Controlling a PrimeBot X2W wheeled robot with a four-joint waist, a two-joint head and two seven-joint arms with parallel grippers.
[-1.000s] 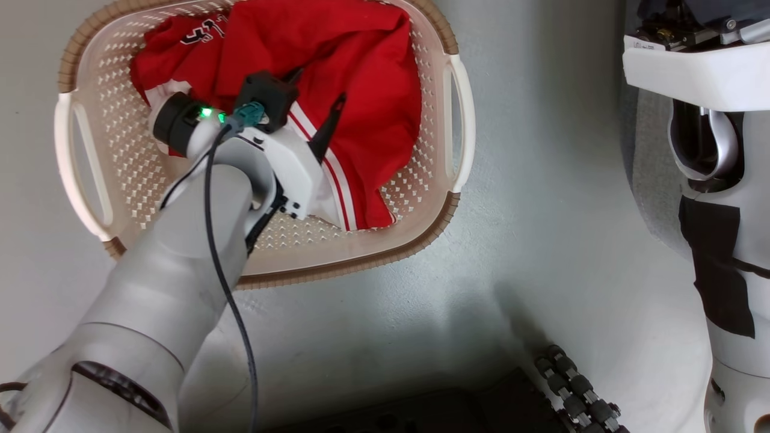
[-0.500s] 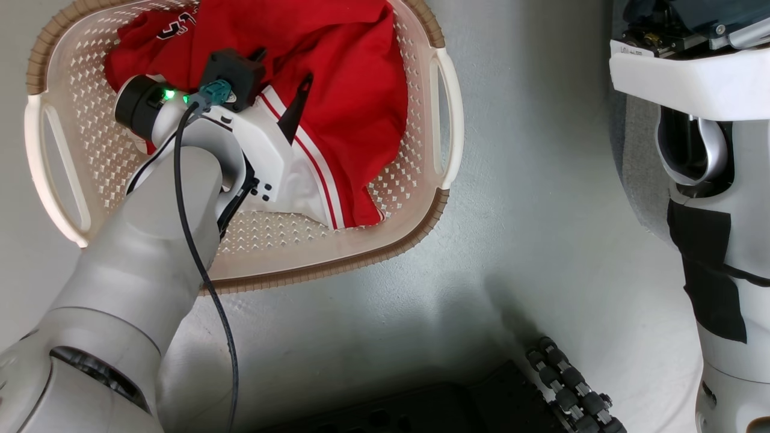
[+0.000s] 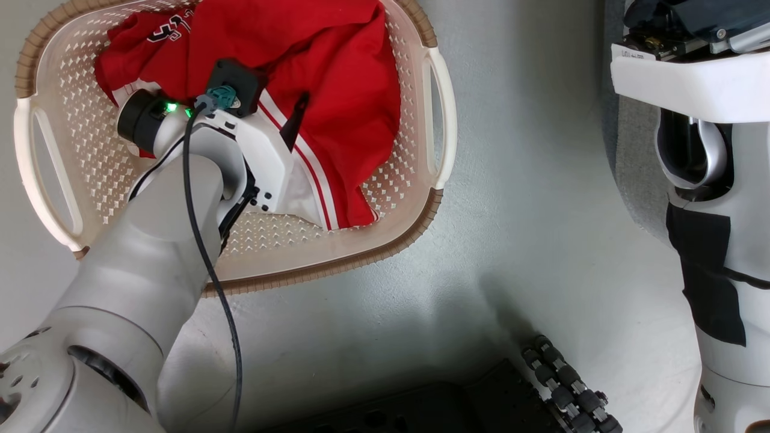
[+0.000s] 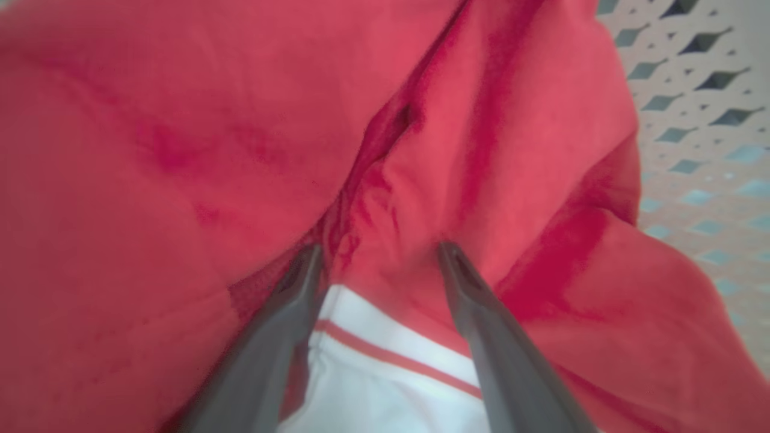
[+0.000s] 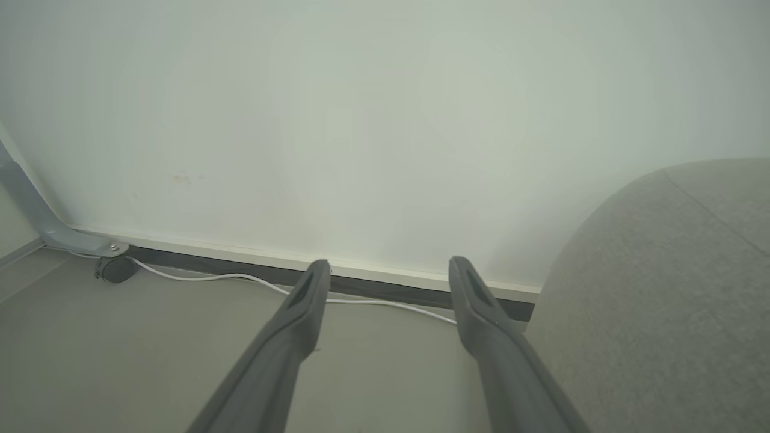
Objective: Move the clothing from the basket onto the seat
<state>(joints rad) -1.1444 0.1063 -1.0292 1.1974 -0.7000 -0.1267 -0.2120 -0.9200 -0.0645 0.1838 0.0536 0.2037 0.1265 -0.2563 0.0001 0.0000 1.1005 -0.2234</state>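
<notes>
Head view, left to right.

- Left arm (image 3: 156, 240): rises from the 7 o'clock corner and reaches toward 1 o'clock over the near rim of the basket (image 3: 90, 138). The wrist is bent down into the basket. A black cable (image 3: 204, 252) runs along the forearm.
- Basket: on the floor (image 3: 511, 210), at about 10 o'clock in the view.
- The clothing (image 3: 337, 78): inside the basket, heaped toward its 12 to 3 o'clock side. Red fabric lies on top. A white panel with red stripes shows beside the wrist. Dark printed numbers are at 11 o'clock.
- Perforated base is bare along the basket's 6 to 9 o'clock side.

Left wrist view.

- Left gripper (image 4: 380, 249): jaws spread wide and clamped on nothing.
- Both fingertips sit against the red folds, with a raised crease of fabric between them.
- The white striped panel lies under the fingers at 6 o'clock. The basket wall shows at 2 o'clock.

Right wrist view.

- Right gripper (image 5: 390, 263): jaws fully apart and empty, held in free air above the floor. It points at a pale wall (image 5: 361, 120).
- A white cord (image 5: 240, 278) runs along the skirting.
- The seat (image 5: 662, 288): a grey rounded cushion at 4 o'clock, just beside the right finger in the frame. No clothing on the part visible.
</notes>
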